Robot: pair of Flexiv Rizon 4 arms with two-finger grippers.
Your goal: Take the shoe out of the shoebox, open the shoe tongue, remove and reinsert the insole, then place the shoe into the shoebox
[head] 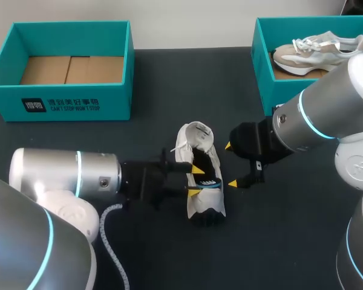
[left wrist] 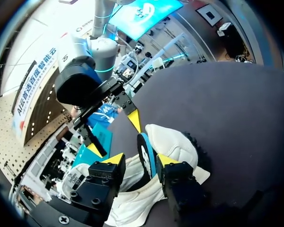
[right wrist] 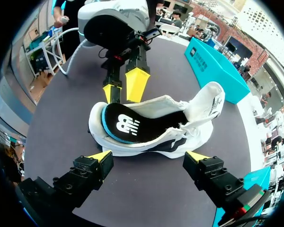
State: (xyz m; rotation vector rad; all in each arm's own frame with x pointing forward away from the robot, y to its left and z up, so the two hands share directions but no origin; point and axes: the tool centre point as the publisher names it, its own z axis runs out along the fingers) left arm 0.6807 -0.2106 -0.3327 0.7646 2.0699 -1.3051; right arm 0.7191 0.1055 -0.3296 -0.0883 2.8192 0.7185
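easing the insole
with the shoe [head: 193,140] upright mid-table, left gripper [head: 195,181] at its 9 o'clock spread around the insole [right wrist: 128,125], right gripper [head: 231,164] at 3 o'clock gaping empty: close squarely on the insole edge, pull along the sole

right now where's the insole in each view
Head view: insole in the white shoe, mid-table.
Left wrist view: insole edge-on, right at the left gripper.
Right wrist view: insole ahead of the right gripper, black face showing.
Shared landmark: the white shoe around it.
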